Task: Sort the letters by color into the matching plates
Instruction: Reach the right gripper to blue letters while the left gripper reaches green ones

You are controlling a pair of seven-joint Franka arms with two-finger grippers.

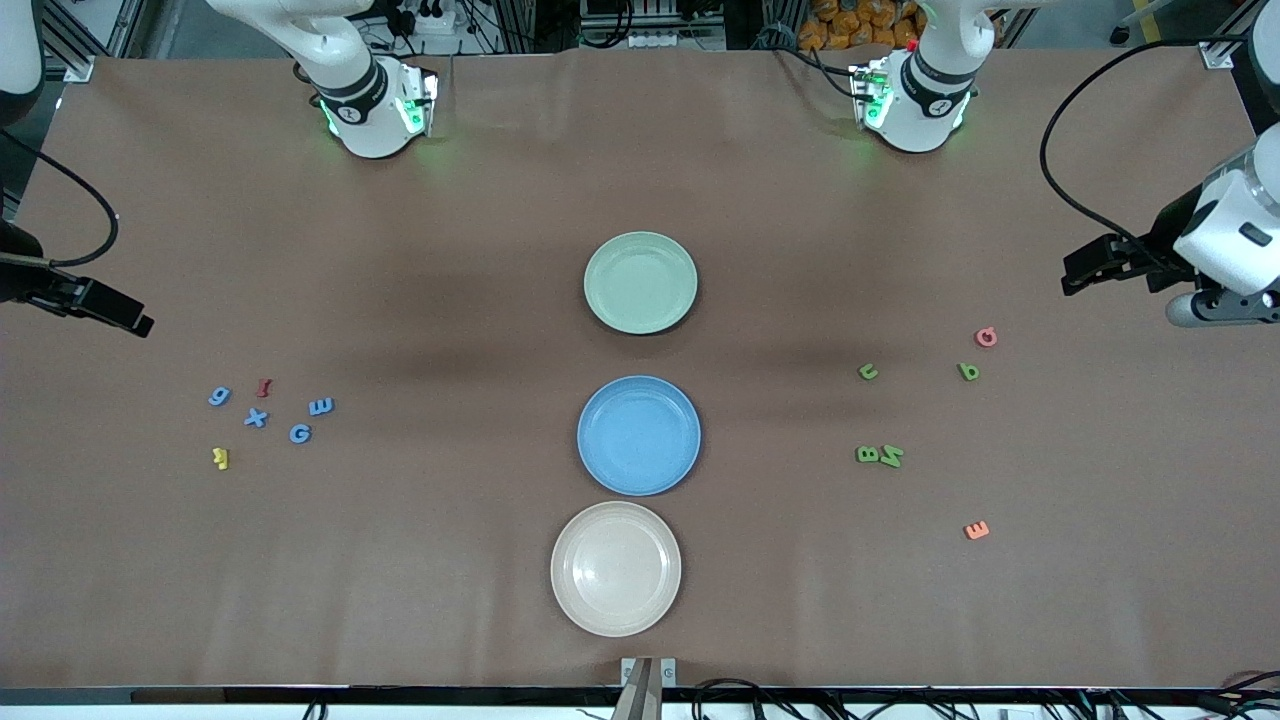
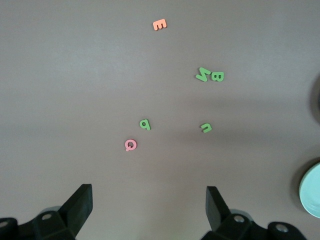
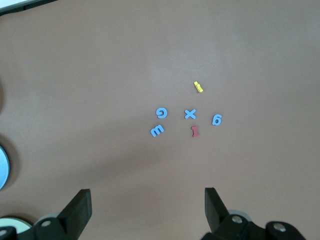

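Observation:
Several blue letters (image 1: 256, 418) lie in a cluster toward the right arm's end of the table. Several green letters (image 1: 868, 454) are scattered toward the left arm's end. The mint green plate (image 1: 640, 282) and the blue plate (image 1: 639, 435) sit mid-table, the blue one nearer the camera; both are bare. My right gripper (image 1: 135, 318) hangs open and holds nothing; in its wrist view (image 3: 147, 196) the blue letters (image 3: 190, 114) lie ahead of it. My left gripper (image 1: 1072, 275) hangs open and holds nothing; in its wrist view (image 2: 149, 192) the green letters (image 2: 145, 124) lie ahead.
A cream plate (image 1: 616, 568) sits nearest the camera, in line with the other two. Red (image 1: 264, 387) and yellow (image 1: 221, 458) letters lie among the blue ones. A pink letter (image 1: 986, 337) and an orange one (image 1: 977, 530) lie by the green ones.

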